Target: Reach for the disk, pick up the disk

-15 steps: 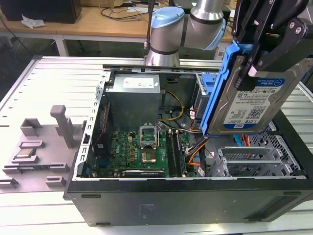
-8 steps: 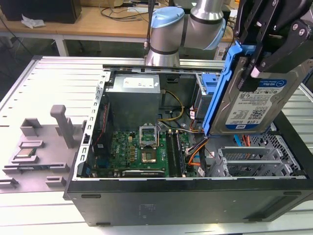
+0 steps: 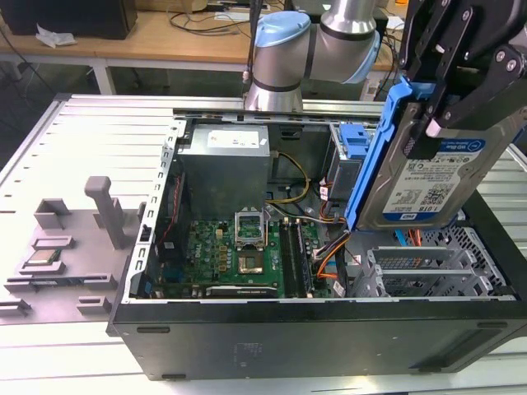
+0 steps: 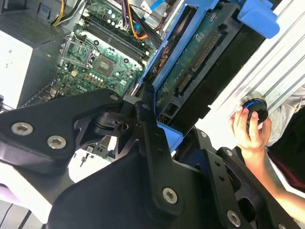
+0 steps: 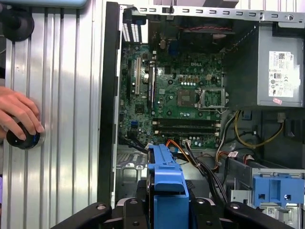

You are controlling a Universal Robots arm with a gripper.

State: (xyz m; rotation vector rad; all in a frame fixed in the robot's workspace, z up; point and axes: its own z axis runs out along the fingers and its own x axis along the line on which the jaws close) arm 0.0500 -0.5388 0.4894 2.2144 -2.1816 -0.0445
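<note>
The disk (image 3: 428,185), a silver hard drive with a white-and-blue label and a blue bracket (image 3: 380,140) along its edge, hangs tilted on edge above the right side of the open computer case (image 3: 313,341). My gripper (image 3: 424,132) is shut on its upper end, with black fingers (image 3: 469,78) on both sides. In the second wrist view the disk's green circuit-board underside (image 4: 200,62) faces the camera beyond the gripper (image 4: 155,119). In the first wrist view the blue bracket (image 5: 167,181) sits between the gripper's two black arms (image 5: 167,212).
Inside the case lie the motherboard (image 3: 239,255), a grey power supply (image 3: 226,169), cables and a blue drive latch (image 3: 356,140). A grey fixture (image 3: 62,247) with a small processor chip (image 3: 43,259) stands at the exterior view's left. A person's hand (image 5: 19,114) rests on a black knob (image 5: 23,139) beside the case.
</note>
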